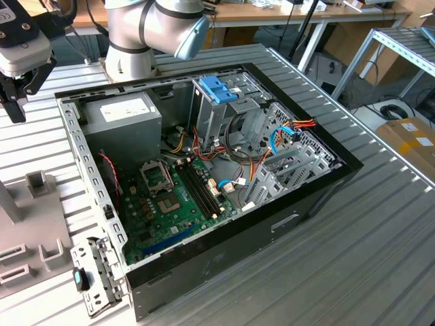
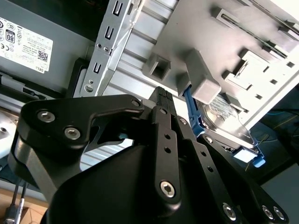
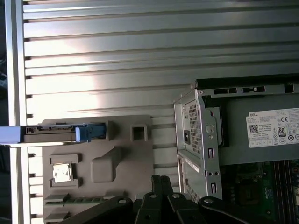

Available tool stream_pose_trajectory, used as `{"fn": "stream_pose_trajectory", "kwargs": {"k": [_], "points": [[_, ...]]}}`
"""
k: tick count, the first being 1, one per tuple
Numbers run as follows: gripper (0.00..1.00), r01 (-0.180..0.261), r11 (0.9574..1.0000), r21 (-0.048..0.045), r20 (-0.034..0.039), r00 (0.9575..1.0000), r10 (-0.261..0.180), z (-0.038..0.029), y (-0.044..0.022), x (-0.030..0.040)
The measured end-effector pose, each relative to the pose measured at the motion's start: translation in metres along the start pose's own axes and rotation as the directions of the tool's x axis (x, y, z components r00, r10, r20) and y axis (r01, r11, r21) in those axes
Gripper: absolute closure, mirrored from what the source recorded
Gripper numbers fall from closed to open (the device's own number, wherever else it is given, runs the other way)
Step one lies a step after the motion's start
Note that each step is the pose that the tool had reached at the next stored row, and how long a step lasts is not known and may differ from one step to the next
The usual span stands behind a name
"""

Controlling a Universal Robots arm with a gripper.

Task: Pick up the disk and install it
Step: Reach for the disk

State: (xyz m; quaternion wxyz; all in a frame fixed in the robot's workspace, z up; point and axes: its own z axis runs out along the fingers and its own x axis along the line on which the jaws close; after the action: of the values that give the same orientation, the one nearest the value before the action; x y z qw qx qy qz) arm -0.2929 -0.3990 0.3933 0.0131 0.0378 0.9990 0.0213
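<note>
The disk (image 2: 224, 119) stands on edge in a slot of a grey fixture (image 2: 261, 28), its metal face framed by blue rails. In the first wrist view the disk (image 3: 53, 133) is seen edge-on, with a blue rail end beside it. My gripper (image 2: 162, 93) hangs above the ribbed table, between the fixture and the corner of the computer case. It is shut with nothing in it and does not touch the disk. In the exterior view the gripper (image 1: 17, 109) is at the far left, above the grey fixture (image 1: 41, 204).
An open computer case (image 1: 204, 163) lies on the ribbed metal table (image 1: 380, 251). Inside it are a drive cage with a blue latch (image 1: 219, 88), a grey power-supply box (image 1: 126, 112), a motherboard (image 1: 170, 204) and loose cables. A swung-open metal bracket (image 1: 95, 278) sticks out at the case's near corner.
</note>
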Motion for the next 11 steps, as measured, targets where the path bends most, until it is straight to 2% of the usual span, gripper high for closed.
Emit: {"fn": "stream_pose_trajectory", "kwargs": {"k": [11], "points": [[0.89, 0.000, 1.0000, 0.0000, 0.0000, 1.0000, 0.000, -0.0001, -0.0003, 0.0043]]}}
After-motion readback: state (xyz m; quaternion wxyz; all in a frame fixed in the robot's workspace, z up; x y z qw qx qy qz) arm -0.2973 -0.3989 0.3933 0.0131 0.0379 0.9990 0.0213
